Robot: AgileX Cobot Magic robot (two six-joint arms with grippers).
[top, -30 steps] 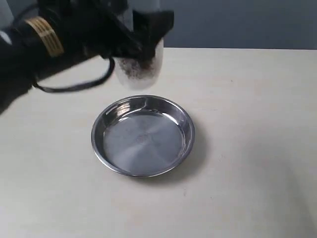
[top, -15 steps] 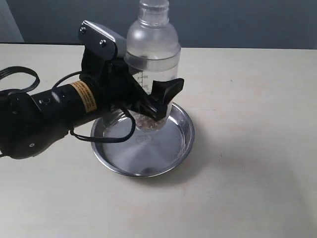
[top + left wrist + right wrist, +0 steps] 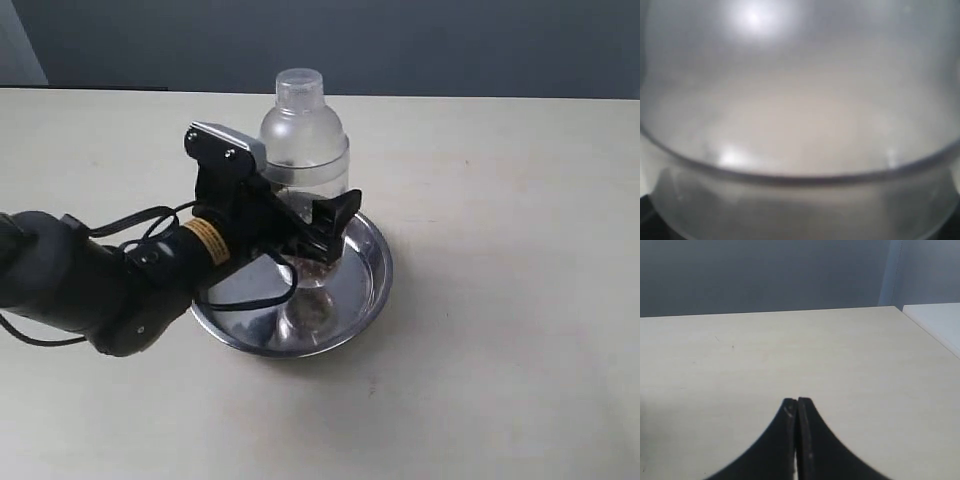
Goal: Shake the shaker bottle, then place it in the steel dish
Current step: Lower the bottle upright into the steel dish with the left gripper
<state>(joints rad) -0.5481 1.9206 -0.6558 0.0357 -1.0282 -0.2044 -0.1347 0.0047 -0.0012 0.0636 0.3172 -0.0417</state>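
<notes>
**Shaker bottle** (image 3: 305,150): upright inside the steel dish (image 3: 374,262), toward the dish's far side, cap (image 3: 299,88) on. Brown granules (image 3: 318,268) lie at the bottom. You cannot tell whether its base rests on the dish floor or hangs just above it.

**Left gripper** (image 3: 310,225): the fingers pinch the bottle's lower body from both sides. The frosted wall (image 3: 800,125) fills its wrist view.

**Right gripper** (image 3: 797,407): the fingers are pressed together and hold nothing. It hangs over bare table (image 3: 790,350), with the dish out of its view.

**Progress (judged):** the setting-down looks nearly complete. These views cannot confirm the shaking. What is left for you is to seat the base flat, spread the fingers and draw the arm away.

**Room:** the dish is much wider than the bottle, with open floor on the dish's near side. The low rim runs beneath the left arm, so rise clear of it before you back off, or a finger may catch the rim or tip the bottle. Beyond the dish, away from the arm, the table shows nothing else.
</notes>
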